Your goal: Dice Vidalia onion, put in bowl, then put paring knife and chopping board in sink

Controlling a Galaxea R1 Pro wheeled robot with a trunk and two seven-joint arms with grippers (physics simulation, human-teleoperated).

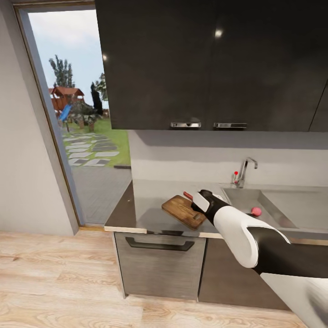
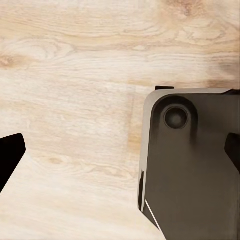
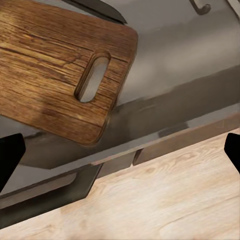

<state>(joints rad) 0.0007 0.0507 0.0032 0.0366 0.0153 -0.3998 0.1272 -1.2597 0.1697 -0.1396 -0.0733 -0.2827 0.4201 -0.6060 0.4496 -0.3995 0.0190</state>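
home kitchen: dark wall cabinets, grey countertop, sink with tap beyond the gripper, garden doorway.

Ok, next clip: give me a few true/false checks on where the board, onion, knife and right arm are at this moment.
1. The board lies on the countertop, left of the sink. True.
2. The onion sits on the board. False: it is in the sink.
3. The right gripper hovers at the board's sink-side end. True.
4. The right gripper is shut on the knife. False: the fingers stand wide apart with nothing between them, and the knife's red handle shows behind the board.
5. The board has a slot hole. True.
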